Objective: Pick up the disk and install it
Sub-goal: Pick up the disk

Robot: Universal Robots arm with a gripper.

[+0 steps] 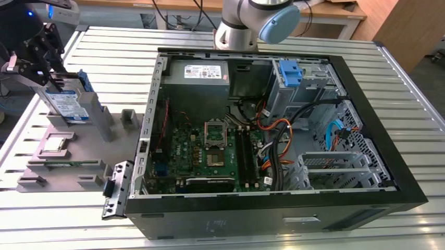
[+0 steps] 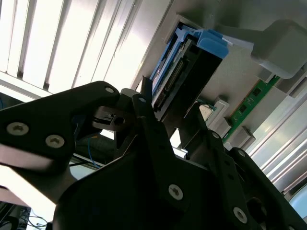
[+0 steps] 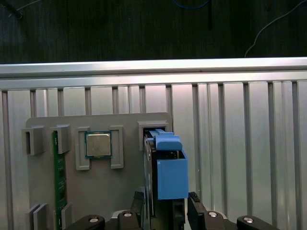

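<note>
The gripper [image 1: 50, 77] is closed to a narrow gap on the disk [image 1: 68, 104], with one finger [image 3: 139, 207] on each flat side. The disk stands on its edge in a slot of the grey holder plate [image 1: 76, 156], at the exterior view's left, outside the open computer case [image 1: 389, 172]. The arm's base [image 1: 240, 26] stands behind the case. The gripper points down. The disk's label is blue and white, but its writing is too small to read.
</note>
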